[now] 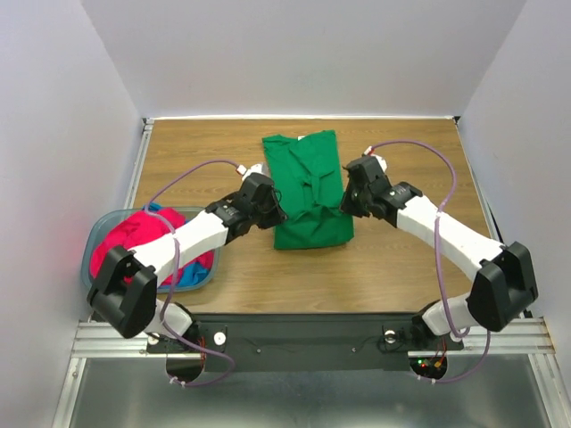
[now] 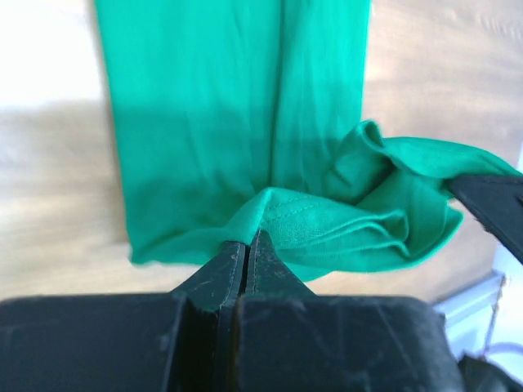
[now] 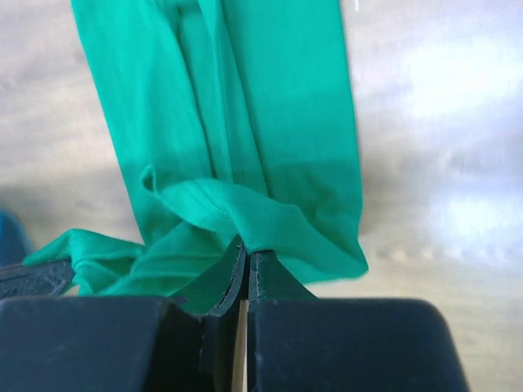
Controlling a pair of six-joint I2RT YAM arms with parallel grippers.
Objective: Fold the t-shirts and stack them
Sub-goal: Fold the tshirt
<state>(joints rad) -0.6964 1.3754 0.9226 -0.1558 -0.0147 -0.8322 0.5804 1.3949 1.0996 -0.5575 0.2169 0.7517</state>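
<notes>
The kelly green t-shirt [image 1: 308, 187] lies folded into a long strip in the middle of the table, its near end bunched up. My left gripper [image 1: 273, 209] is at the shirt's near-left edge. In the left wrist view it [image 2: 247, 243] is shut on a raised fold of the green shirt [image 2: 237, 106]. My right gripper [image 1: 350, 200] is at the near-right edge. In the right wrist view it [image 3: 248, 250] is shut on a fold of the green shirt [image 3: 245, 106]. The pink-red t-shirt [image 1: 134, 232] and the blue t-shirt [image 1: 191, 273] lie crumpled in the basket.
The grey-blue plastic basket [image 1: 198, 212] stands at the table's left edge, beside my left arm. White walls close in the back and both sides. The table's near edge meets the metal rail that carries the arm bases.
</notes>
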